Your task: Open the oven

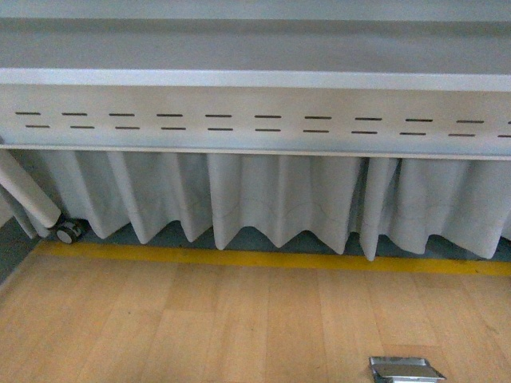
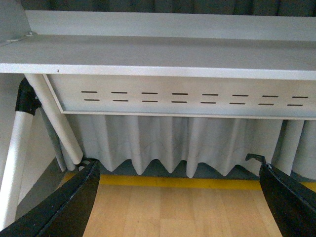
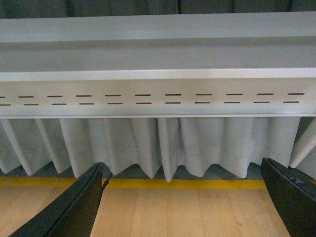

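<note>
The oven does not show in any of my three views, so I cannot tell its look, whether its door is open or shut, how it stands, or where it lies. In the front view the upper half is taken up by a grey table edge (image 1: pixel 255 78) with a slotted panel (image 1: pixel 255 120). A pleated white curtain (image 1: pixel 263 199) hangs across the middle, and wooden floor (image 1: pixel 200 319) runs along the bottom. Both wrist views look at the same table edge, curtain and floor.
</note>
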You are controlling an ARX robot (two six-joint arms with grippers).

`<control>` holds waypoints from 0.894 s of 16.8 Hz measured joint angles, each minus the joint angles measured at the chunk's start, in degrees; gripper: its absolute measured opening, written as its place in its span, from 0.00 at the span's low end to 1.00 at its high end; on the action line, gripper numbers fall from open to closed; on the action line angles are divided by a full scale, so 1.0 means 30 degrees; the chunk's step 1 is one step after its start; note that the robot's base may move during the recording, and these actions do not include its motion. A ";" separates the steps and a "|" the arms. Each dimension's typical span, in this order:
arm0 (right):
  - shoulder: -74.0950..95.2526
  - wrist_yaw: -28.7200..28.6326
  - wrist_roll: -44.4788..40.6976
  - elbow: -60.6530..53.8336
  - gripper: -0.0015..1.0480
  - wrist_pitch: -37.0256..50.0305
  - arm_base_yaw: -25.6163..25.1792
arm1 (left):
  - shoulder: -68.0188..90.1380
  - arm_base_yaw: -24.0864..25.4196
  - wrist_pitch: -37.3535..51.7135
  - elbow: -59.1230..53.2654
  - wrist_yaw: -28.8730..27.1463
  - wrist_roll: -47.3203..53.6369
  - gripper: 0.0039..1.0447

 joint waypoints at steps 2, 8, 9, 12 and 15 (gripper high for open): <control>0.0000 0.0000 0.0000 0.0000 0.93 0.0000 0.0000 | 0.0000 0.0000 0.0000 0.0000 0.0000 0.0000 0.94; 0.0000 0.0000 -0.0007 0.0000 0.93 0.0000 0.0000 | 0.0000 0.0000 0.0000 0.0000 -0.0007 0.0000 0.94; 0.0000 0.0007 0.0000 0.0000 0.93 0.0007 0.0000 | -0.0007 0.0000 0.0000 0.0000 -0.0007 0.0000 0.94; -0.0022 -0.0007 -0.0015 0.0000 0.93 0.0007 0.0000 | -0.0007 0.0000 0.0007 0.0000 -0.0036 0.0000 0.94; -0.0015 0.0051 -0.0073 0.0000 0.93 0.0029 0.0000 | 0.0000 0.0000 0.0000 0.0000 -0.0015 0.0000 0.94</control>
